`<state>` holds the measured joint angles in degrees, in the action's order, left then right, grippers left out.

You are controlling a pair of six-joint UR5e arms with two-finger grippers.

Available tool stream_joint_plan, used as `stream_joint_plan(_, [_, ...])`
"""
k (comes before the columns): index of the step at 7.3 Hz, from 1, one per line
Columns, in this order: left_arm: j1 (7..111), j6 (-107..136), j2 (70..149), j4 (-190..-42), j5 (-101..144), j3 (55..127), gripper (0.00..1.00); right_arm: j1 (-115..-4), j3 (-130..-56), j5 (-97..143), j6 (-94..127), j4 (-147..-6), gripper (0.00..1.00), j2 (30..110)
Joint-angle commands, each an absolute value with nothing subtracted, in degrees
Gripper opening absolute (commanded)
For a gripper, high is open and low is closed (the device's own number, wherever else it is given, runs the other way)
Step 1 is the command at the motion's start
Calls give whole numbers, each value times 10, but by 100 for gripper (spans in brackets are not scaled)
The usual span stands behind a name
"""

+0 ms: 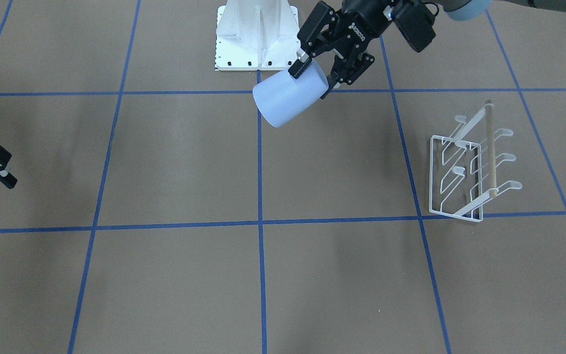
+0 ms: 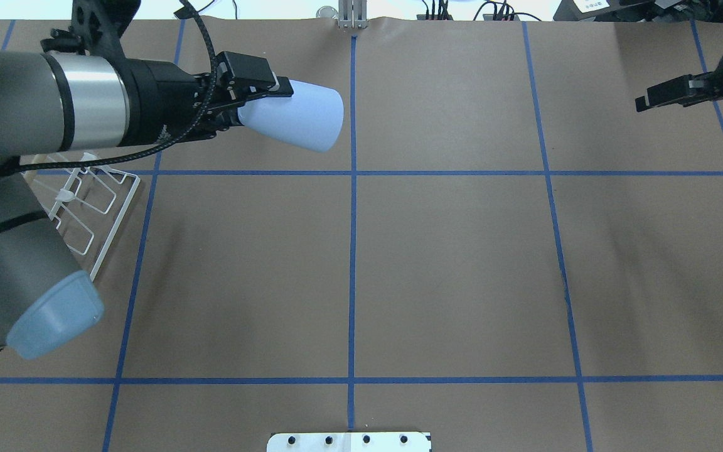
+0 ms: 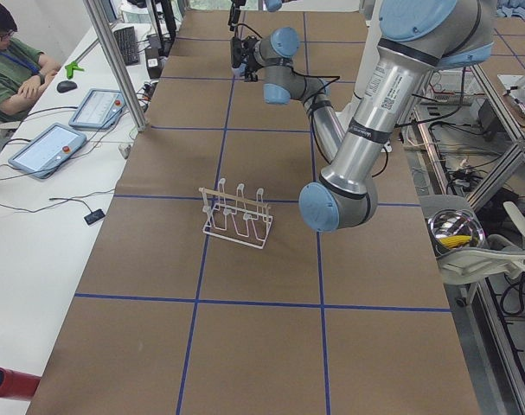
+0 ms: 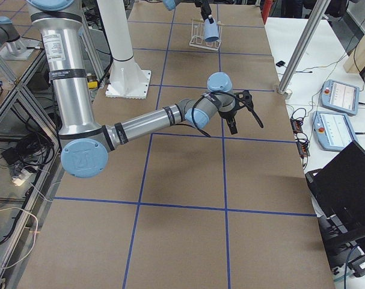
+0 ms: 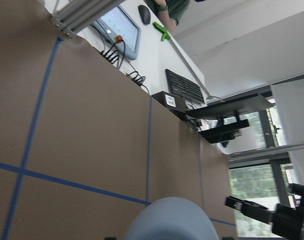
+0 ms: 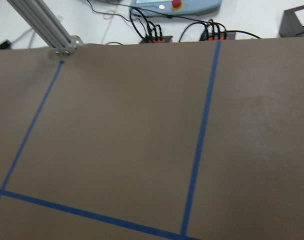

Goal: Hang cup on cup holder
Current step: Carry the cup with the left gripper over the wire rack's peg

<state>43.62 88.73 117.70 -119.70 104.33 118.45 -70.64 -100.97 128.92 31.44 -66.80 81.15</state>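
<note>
The left pincer [image 1: 314, 78] clamps one end of the cup [image 1: 287, 100], which is tilted in the air, well apart from the cup holder [image 1: 491, 152] on the surface [image 1: 342, 275]. An off-line approach could topple that light holder or miss its prongs [image 1: 507, 132].

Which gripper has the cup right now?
The left gripper: its fingers are closed on the cup, which it holds tilted. The right gripper holds nothing.
</note>
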Motion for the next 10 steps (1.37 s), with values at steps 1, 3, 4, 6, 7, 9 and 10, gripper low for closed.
stream_joint_plan(1, [489,768,1178,-1045,1089,1195,0,-764,-1013,1316,116,-927,100,795])
stream_joint_plan(3, [500,687,1173,-941,1095,1215,0,-787,-1018,1334,78,-1024,100,788])
stream_joint_plan(4, [505,614,1172,-842,1094,1252,0,-787,-1017,1327,85,-1020,100,791])
stream_joint_plan(6, [524,488,1168,-717,1091,1278,0,-785,-1005,1328,83,-1018,100,786])
stream_joint_plan(7, [525,444,1153,-706,1089,1271,0,-785,-1002,1325,85,-1016,100,794])
stream_joint_plan(9, [542,398,1153,-709,1091,1217,0,-793,-998,1329,87,-1017,100,822])
stream_joint_plan(10, [561,368,1157,-712,1092,1190,0,-802,-998,1330,84,-1016,100,839])
